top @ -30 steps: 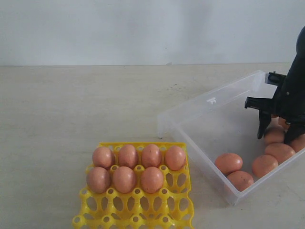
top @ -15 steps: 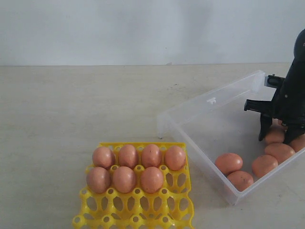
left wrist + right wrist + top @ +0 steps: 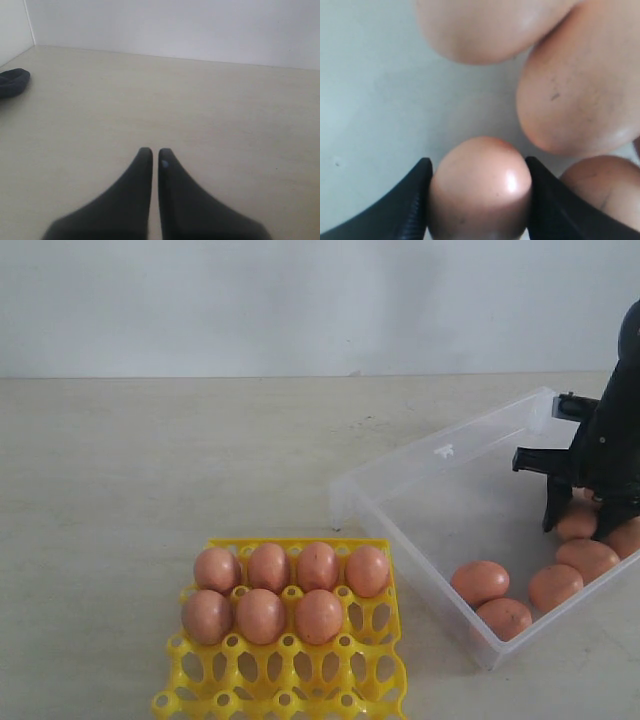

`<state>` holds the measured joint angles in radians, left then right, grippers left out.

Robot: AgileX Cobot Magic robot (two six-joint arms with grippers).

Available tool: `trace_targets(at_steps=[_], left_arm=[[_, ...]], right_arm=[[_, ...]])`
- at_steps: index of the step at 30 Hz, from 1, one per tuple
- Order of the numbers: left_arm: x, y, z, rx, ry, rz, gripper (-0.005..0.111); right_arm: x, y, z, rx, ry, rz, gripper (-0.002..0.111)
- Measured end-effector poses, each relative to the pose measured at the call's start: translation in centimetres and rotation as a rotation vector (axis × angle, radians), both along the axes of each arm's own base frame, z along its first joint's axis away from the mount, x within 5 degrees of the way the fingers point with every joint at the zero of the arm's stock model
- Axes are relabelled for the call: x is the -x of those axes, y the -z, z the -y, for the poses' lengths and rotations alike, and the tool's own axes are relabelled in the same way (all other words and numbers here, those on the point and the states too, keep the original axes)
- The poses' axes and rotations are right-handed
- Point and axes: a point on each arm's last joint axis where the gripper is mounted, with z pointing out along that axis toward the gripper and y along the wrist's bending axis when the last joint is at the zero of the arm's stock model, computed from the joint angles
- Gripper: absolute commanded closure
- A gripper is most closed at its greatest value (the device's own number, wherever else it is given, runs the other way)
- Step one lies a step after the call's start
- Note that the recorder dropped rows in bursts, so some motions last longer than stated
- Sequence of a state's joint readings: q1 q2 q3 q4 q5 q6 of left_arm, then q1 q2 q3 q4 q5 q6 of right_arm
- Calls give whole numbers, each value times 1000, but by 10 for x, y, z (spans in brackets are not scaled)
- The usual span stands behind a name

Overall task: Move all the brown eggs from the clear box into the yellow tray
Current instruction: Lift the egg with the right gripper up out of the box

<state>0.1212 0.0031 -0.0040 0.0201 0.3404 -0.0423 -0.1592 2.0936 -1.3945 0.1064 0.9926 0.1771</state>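
Several brown eggs (image 3: 268,567) sit in the far two rows of the yellow tray (image 3: 290,685) at the front. Down inside the clear box (image 3: 430,490) on the right, my right gripper (image 3: 580,524) is shut on one brown egg (image 3: 480,190), a finger pressed against each side. That held egg (image 3: 577,526) sits low among other loose eggs (image 3: 480,582) at the box's near right corner. Three more eggs (image 3: 580,95) crowd close around it in the right wrist view. My left gripper (image 3: 151,151) is shut on nothing above bare table and is outside the exterior view.
The box's low near wall (image 3: 420,585) stands between the loose eggs and the tray. The tray's two front rows of sockets (image 3: 285,702) hold nothing. A dark object (image 3: 12,82) lies on the table in the left wrist view.
The right gripper's fingers have closed in a little onto the egg between them. Tray, box and the other eggs have not moved.
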Motion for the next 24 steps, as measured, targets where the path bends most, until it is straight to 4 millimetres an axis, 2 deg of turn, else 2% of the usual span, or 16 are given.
trace_targets(at_steps=[5, 9, 18, 24], left_arm=[[0, 0, 0, 0, 0, 0, 103], [0, 0, 0, 0, 0, 0, 103], [0, 0, 0, 0, 0, 0, 103], [0, 0, 0, 0, 0, 0, 103]], right_arm=[[-6, -25, 2, 36, -18, 139, 108], [-7, -59, 3, 67, -29, 287, 108], [5, -142, 1, 142, -73, 604, 108], [23, -212, -1, 220, -74, 918, 108]])
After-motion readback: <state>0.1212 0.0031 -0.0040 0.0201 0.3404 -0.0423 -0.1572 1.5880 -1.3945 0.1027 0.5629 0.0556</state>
